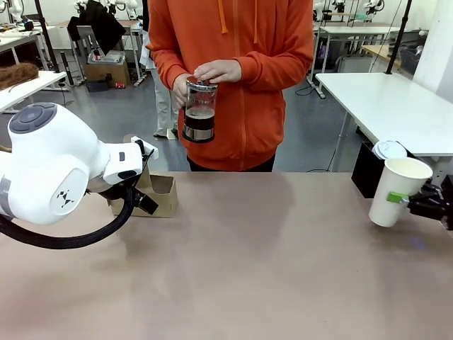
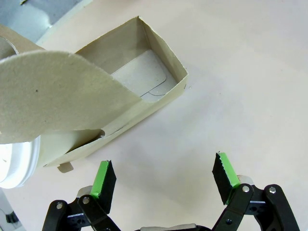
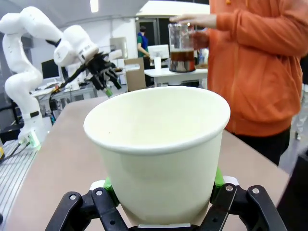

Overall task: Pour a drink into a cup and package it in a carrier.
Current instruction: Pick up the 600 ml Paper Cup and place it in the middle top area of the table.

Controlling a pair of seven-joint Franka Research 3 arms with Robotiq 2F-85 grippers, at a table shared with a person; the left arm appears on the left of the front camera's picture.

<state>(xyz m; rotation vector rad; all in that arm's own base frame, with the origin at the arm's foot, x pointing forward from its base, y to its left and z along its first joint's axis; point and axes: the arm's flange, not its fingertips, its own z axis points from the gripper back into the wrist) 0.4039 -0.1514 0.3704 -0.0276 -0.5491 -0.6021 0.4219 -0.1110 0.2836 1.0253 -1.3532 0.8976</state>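
Observation:
A person in an orange hoodie holds a glass press [image 1: 199, 113] at chest height with both hands; the dark amber-brown drink [image 1: 199, 122] fills its lower part, also seen in the right wrist view [image 3: 182, 55]. My right gripper [image 1: 405, 202] is shut on the tall white paper cup [image 1: 398, 190] at the table's right edge, slightly tilted. Inside, the cup [image 3: 159, 144] looks empty, with the gripper [image 3: 162, 192] clamped round its middle. The brown cardboard carrier [image 1: 159, 197] stands at the left. My left gripper [image 2: 163, 166] hangs open just beside the carrier [image 2: 144, 82], whose near pocket is empty.
A black box [image 1: 367, 170] with a stack of white lids [image 1: 390, 149] sits at the far right behind the paper cup. My left arm's big white body [image 1: 49, 170] covers the table's left side. A white round rim [image 2: 17, 166] shows by the carrier's end.

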